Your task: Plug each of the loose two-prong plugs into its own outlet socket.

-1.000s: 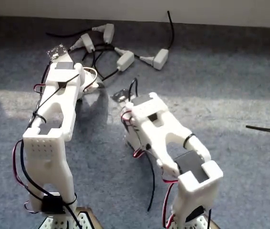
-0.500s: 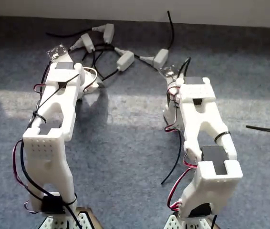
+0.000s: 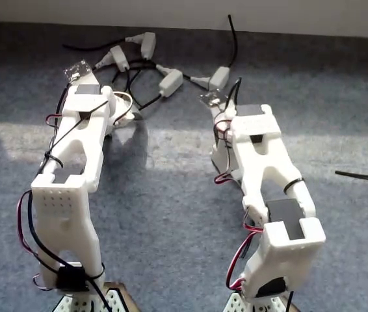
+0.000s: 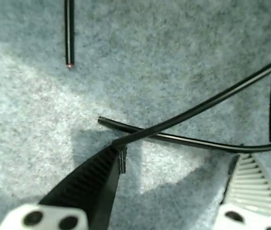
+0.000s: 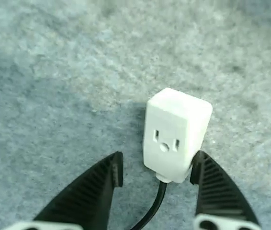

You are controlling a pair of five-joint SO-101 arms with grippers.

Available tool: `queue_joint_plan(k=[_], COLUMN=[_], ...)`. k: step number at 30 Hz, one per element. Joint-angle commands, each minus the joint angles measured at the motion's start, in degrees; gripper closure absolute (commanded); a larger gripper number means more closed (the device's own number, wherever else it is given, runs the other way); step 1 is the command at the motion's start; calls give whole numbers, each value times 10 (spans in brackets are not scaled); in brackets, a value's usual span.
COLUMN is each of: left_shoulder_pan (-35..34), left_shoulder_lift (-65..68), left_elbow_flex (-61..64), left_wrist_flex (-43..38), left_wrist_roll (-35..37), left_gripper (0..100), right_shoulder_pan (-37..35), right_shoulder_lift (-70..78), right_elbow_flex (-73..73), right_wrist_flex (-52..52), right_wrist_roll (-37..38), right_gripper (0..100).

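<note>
Right gripper (image 5: 157, 165): released, and we've got its two black fingers (image 5: 95, 191) standing either side of the outlet socket (image 5: 176, 127). One finger is right up against the socket's side, with nothing clamped.
Outlet socket: a white block showing us its slotted face, its black cord running off between the fingers. From the high view it is hidden under the right gripper, around the middle of the bench (image 3: 171, 208).
Left gripper (image 4: 181, 155): released and low over the bench. A black cable (image 4: 197, 108) crosses the gap and touches the tip of its black finger (image 4: 92, 187).
White connector (image 3: 171, 81): beyond the socket, toward the left arm, among tangled black cords.
</note>
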Motion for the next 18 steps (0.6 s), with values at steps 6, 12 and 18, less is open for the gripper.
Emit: queue_joint_plan(k=[6,12,18], left_shoulder_pan=[-21,-21,-21], left_shoulder_lift=[-15,-14,-14], left_elbow_flex=[-15,-15,-15], left_wrist_flex=[-5,-5,-5], left_wrist_roll=[4,4,4], left_gripper=[652,652,652], right_shoulder_pan=[24,44,82], right_shoulder_lift=[-5,-6,-6], right_elbow_flex=[-29,26,85], right_wrist_flex=[-7,-96,-185], right_wrist_roll=[7,10,30], right_gripper=[770,770,770])
